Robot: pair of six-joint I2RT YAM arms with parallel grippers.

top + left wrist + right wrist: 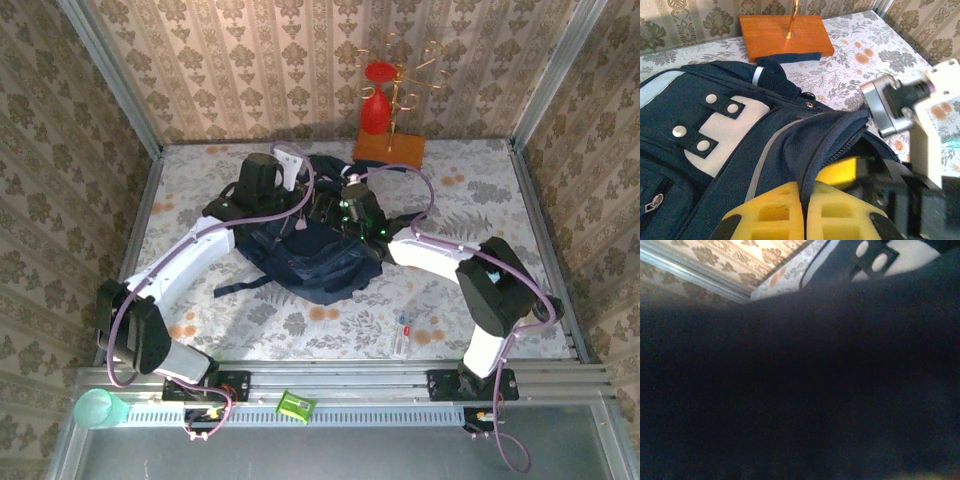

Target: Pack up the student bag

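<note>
The left pincer [804,212] is clamping the student bag [715,150] at its rim, holding the mouth open. The right pincer [353,207] is sitting inside the bag, and I cannot tell its spread.

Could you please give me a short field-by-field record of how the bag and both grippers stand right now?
Student bag: lies on the table, pale front patch up.
Left gripper: shut, pinching a fold of fabric at the bag's opening.
Right gripper: down at the bag's top; jaws hidden by dark fabric.
Wooden stand: at the far edge, behind the bag.
</note>
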